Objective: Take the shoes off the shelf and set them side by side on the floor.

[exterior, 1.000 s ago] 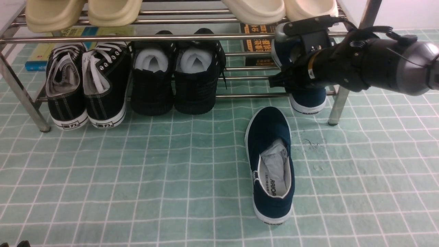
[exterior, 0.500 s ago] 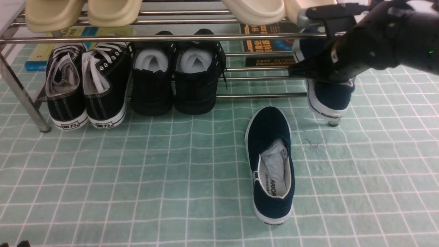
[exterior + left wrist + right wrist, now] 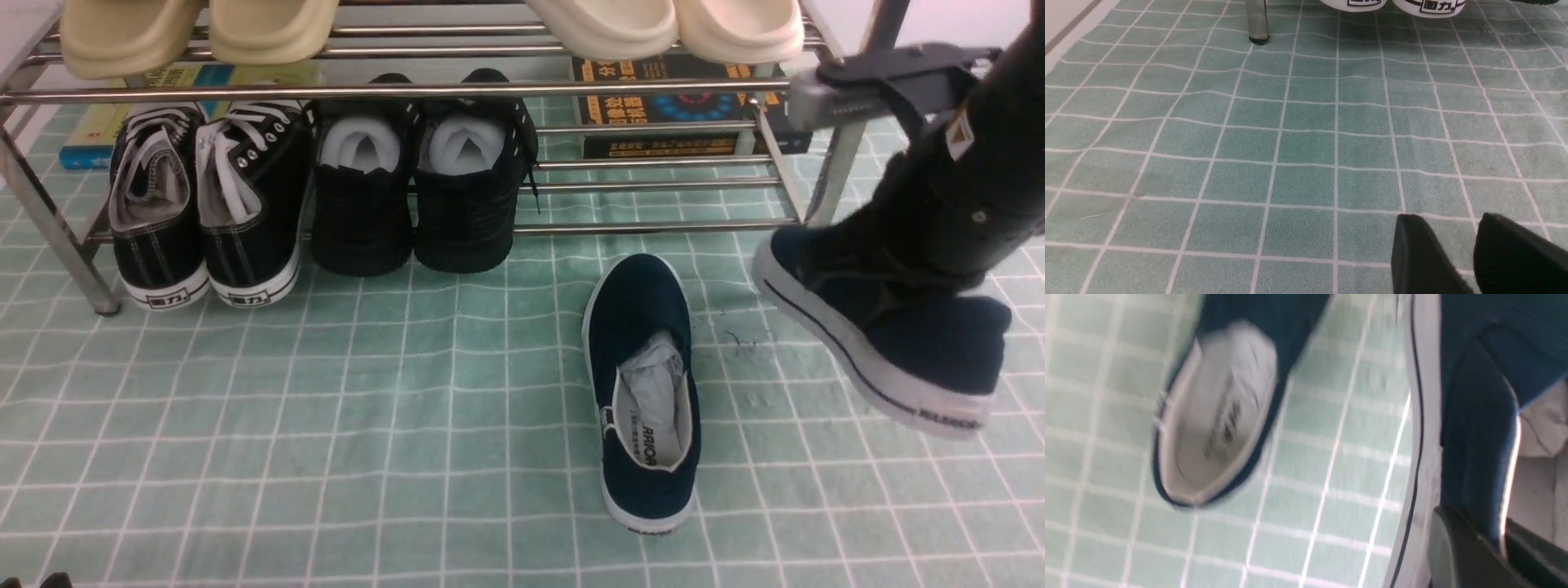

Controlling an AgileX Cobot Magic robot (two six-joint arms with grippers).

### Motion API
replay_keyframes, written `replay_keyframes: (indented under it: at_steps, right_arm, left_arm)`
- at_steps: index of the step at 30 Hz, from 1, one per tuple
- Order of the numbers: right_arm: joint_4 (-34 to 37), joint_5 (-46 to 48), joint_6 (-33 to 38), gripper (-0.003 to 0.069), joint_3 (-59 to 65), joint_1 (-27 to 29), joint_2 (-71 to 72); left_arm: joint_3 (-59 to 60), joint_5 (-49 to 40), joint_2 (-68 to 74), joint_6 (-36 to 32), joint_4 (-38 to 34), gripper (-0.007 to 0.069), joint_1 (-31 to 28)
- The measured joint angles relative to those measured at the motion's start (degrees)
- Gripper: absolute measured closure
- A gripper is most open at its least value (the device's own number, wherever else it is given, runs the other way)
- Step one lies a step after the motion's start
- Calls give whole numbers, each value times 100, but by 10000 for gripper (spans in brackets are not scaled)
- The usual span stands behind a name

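One navy slip-on shoe (image 3: pixel 645 392) lies on the mint-green checked floor (image 3: pixel 408 408) in front of the chrome shelf (image 3: pixel 653 227), its heel toward me and paper inside. The second navy shoe (image 3: pixel 898 343) hangs tilted above the floor at the right, clear of the shelf. My right gripper (image 3: pixel 1502 539) is shut on its white-trimmed side wall, one finger inside and one outside. The right wrist view also shows the lying shoe (image 3: pixel 1220 412), blurred. My left gripper (image 3: pixel 1453 232) hovers low over bare floor, open, with nothing between its fingers.
On the lower tier stand black lace-up sneakers (image 3: pixel 204 204) and all-black shoes (image 3: pixel 416 188). Cream slippers (image 3: pixel 604 24) sit on the top tier. Books (image 3: pixel 678 106) lie behind the shelf. The shelf's right leg (image 3: pixel 824 188) stands close to the held shoe.
My right arm has pulled the second navy shoe off the lower tier, out to the right and toward me. The shoe on the floor has not moved.
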State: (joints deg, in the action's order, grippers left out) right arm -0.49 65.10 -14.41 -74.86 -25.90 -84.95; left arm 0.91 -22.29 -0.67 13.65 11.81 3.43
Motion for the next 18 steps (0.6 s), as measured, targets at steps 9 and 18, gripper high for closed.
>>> replay_keyframes:
  at_steps: [9, 18]
  right_arm:
    - [49, -1454, 0, 634, 1304, 5, 90]
    - [49, -1972, 0, 634, 1274, 5, 46]
  left_arm:
    - [0, 0, 0, 0, 0, 383, 0]
    - [0, 0, 0, 0, 0, 383, 0]
